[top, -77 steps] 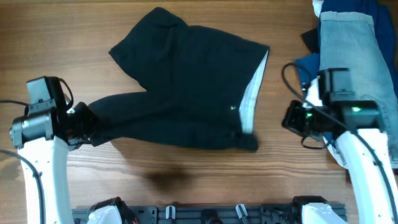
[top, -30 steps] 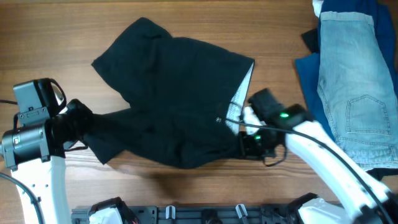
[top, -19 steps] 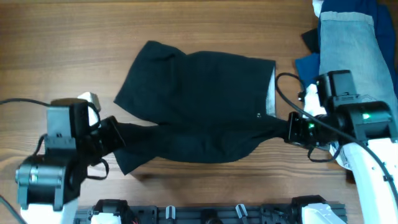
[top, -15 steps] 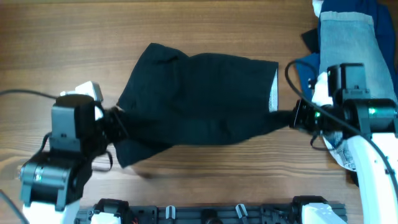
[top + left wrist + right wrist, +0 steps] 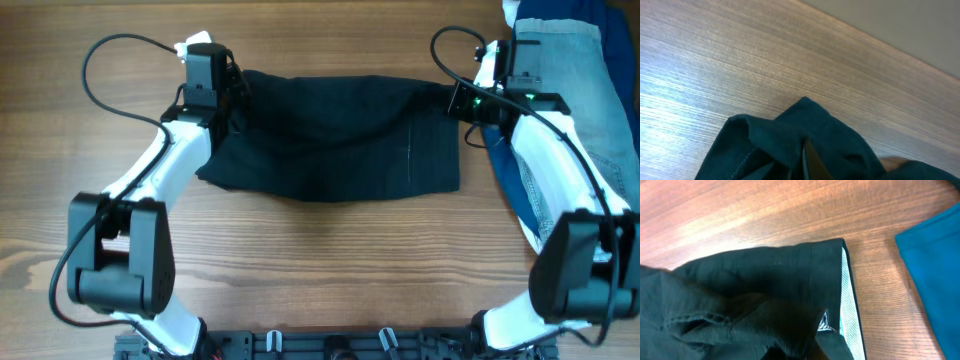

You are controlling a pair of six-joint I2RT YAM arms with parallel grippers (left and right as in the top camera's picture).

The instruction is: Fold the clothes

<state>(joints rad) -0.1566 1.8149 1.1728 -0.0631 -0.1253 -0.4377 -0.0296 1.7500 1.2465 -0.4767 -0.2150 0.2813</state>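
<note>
Both sets of fingers are staying out of sight here. The left gripper is sitting on the far-left corner of the black shorts, and in its wrist camera the cloth is bunching up at the bottom, with bare wood showing beyond it. It is clamping that corner.

The right gripper is doing the same at the far-right corner. It is pinching gathered fabric, and its fingertips are buried under the dark folds.

The shorts are lying as a wide flat band across the far middle of the table, stretched between the two grippers. Their near edge is sagging slightly toward the left.

The pale waistband is showing as a narrow strip along the right edge. A small tag is peeking out beside it, but the print is too tiny to read.

Bare wood is lying all along the near half of the table. The right side is tighter. The royal-blue cloth is lying just beside the shorts' right edge, partly under the right arm. The light-blue jeans are lying on it and running out of frame. No writing is readable anywhere.
</note>
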